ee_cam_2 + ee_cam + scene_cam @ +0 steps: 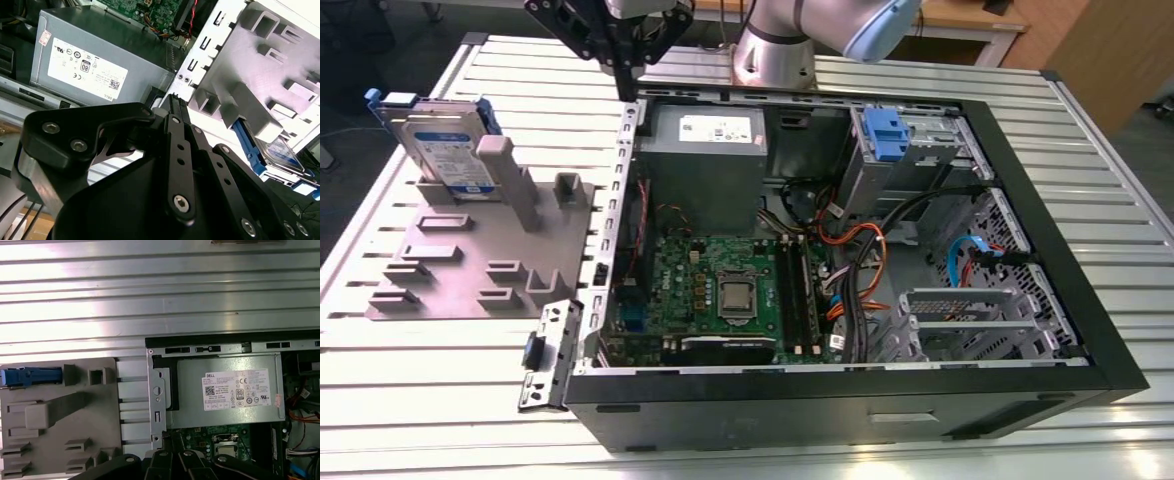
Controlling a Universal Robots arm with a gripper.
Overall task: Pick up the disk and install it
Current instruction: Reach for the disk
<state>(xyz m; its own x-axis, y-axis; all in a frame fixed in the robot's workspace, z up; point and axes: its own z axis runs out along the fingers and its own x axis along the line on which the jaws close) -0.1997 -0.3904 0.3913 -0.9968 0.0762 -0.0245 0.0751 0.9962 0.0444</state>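
Slatted table (440, 410) carries the open computer case (761, 410). Grey fixture plate (467, 260) lies just beside the case wall, toward the table edge at the exterior view's left. Disk (440, 140) stands on edge at the plate's far corner, untouched. Claw (630, 88) clenched, empty, above the case's far corner rim.

Judged: approach stage; the pick calls for opened jaws. Air above the disk is open; tall grey post (514, 190) crowds one side.

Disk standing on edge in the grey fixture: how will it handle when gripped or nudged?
Likely rigid: the disk has a flat metal body. Standing on edge in the fixture, it may tip if nudged sideways. Its smooth faces could be slippery.
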